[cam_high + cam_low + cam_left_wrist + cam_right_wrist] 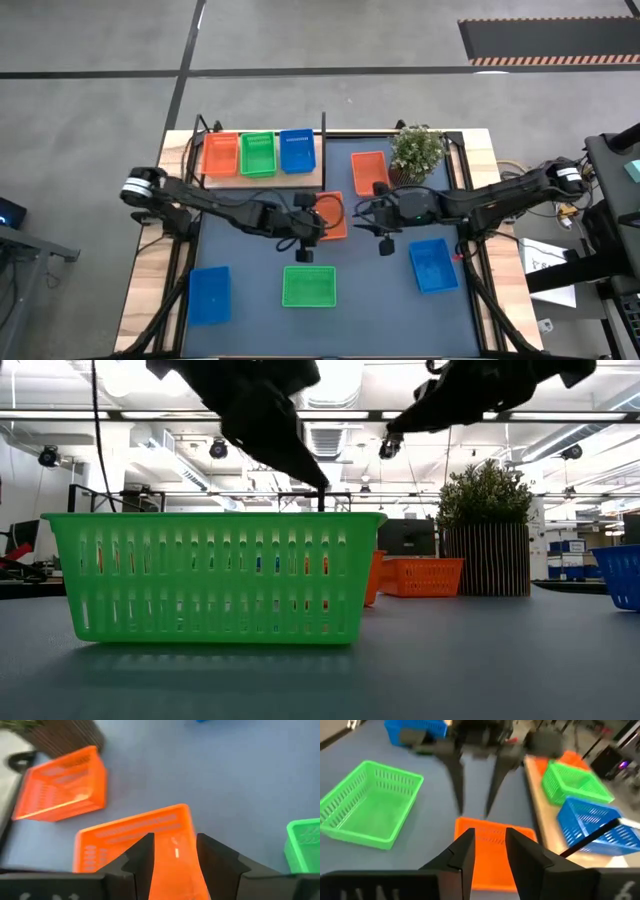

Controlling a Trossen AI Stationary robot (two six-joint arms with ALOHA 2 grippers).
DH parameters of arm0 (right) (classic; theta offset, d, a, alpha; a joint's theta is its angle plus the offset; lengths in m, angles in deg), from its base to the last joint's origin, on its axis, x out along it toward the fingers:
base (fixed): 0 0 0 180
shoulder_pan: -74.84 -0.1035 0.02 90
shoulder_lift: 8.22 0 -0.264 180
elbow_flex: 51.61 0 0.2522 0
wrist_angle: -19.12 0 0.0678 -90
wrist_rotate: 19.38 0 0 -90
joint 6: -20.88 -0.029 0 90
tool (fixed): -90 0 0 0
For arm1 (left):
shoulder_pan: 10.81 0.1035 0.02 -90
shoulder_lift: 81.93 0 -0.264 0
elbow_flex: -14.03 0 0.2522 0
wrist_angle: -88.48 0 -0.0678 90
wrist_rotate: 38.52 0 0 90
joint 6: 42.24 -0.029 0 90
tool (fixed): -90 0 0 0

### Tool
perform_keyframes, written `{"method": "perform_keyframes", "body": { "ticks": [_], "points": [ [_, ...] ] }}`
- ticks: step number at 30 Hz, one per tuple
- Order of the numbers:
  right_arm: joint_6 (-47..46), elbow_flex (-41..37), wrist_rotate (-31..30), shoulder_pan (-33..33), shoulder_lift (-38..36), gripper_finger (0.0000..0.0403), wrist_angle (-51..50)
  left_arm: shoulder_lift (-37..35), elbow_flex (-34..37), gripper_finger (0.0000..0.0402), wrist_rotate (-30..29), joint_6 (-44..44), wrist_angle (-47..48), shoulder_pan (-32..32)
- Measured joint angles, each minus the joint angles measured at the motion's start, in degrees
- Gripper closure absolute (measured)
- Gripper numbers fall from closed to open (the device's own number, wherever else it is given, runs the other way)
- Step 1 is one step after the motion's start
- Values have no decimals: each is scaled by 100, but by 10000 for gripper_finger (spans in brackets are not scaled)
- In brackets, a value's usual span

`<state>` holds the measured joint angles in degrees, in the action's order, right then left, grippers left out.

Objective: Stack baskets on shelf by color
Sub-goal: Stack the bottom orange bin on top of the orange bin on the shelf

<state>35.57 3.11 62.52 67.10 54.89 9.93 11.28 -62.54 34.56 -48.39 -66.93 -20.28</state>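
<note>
A dark mat (250,300) covers my table, grey floor around it. Left to right on the shelf (262,178): orange, green, blue baskets. My left pincer (175,851) and right pincer (488,845) hang spread and empty, the left over the middle orange basket (134,837), the right beside it. Only the low view shows ceiling lights

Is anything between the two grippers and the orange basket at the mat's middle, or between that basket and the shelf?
Nothing visible. Left gripper and right gripper, both open, hang at the orange basket, the left over it, the right beside it. Bare mat leads to the shelf, where the orange stack sits farthest along.
</note>
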Motion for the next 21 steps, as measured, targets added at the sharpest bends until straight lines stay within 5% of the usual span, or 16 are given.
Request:
{"method": "perform_keyframes", "body": {
  "ticks": [8,21],
  "points": [
    [32,-254,0,15,-389,318,135,843,-570,269,511,54,22,49],
    [-121,-235,7,15,-228,322,170,1329,-505,269,926,741,-2,357]
  ]
}}
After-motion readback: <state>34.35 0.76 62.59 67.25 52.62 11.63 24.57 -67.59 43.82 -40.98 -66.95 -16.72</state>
